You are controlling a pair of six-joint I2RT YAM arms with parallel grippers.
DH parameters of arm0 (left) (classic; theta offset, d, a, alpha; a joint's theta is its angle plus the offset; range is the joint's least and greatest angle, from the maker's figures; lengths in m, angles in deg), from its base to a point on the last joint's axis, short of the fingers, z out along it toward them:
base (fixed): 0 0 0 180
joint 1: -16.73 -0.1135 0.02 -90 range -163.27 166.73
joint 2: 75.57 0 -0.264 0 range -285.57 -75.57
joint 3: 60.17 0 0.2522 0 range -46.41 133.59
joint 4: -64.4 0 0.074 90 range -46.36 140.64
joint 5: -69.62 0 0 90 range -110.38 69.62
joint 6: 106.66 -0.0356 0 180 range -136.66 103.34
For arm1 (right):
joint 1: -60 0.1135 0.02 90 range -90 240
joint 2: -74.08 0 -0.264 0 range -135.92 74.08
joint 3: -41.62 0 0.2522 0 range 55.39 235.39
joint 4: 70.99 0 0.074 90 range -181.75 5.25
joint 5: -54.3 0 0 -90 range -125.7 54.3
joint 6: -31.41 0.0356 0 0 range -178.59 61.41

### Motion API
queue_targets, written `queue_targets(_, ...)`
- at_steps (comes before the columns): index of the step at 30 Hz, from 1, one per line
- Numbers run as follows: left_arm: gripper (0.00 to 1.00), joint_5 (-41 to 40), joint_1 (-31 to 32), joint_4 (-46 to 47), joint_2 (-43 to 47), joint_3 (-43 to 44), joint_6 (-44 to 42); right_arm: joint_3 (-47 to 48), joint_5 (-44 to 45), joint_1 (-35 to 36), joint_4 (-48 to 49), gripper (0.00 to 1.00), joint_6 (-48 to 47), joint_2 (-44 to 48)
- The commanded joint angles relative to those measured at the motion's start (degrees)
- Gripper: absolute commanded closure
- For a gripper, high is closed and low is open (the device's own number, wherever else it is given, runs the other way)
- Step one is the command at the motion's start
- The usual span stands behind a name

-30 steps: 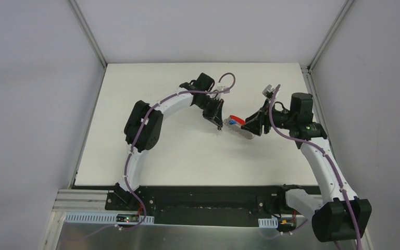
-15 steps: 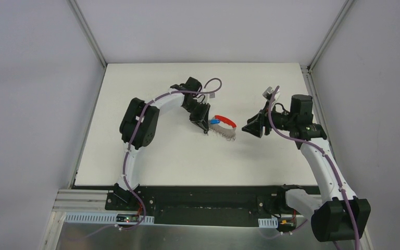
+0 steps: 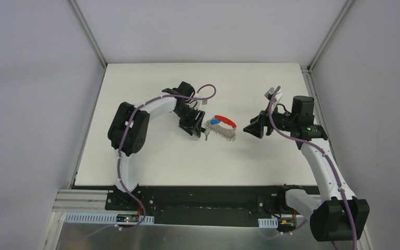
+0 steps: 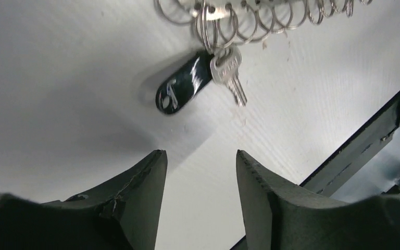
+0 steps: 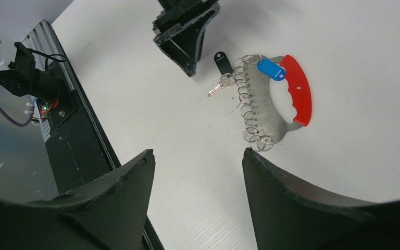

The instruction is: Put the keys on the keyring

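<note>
The keyring lies flat on the white table, a red curved band joined to a silvery row of small rings. A silver key and a black oblong tag hang from one end ring. A blue tag rests at that same end, beside the red band. My left gripper is open just left of the keyring, holding nothing. My right gripper is open and empty, a short way right of the keyring.
The black front rail of the table, with wiring, runs behind my right gripper. The left gripper's black fingers point at the keyring from the other side. White walls enclose the table.
The keyring, held by the left gripper a second ago, went left with the left gripper and now lies on the table. Left jaws have opened and let go; right jaws have widened.
</note>
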Motion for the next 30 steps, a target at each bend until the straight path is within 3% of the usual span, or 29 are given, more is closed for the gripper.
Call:
queue_targets(1,0.43,-6.39,-0.78,-0.68,10.67,-3.58,-5.46,1.41,1.64,-0.82,-0.08,0.32,-0.85,1.54)
queue_targets(3,0.36,-7.74,-1.21,-0.02,15.07,-5.36,-6.32,1.99,3.32,-0.91,-0.07,0.25,-0.34,1.34)
queue_targets(7,0.21,-13.34,-2.26,1.33,24.34,-8.11,-7.94,3.63,8.30,-1.19,0.31,0.01,1.60,0.45)
queue_targets(16,0.01,-25.56,-5.42,2.23,41.21,-10.13,-10.71,6.04,18.20,-1.73,5.05,0.00,12.28,-2.24)
queue_targets(30,0.01,-28.19,-14.24,5.79,65.84,-20.35,-6.95,2.84,19.75,-1.81,16.33,0.02,21.21,-0.10)
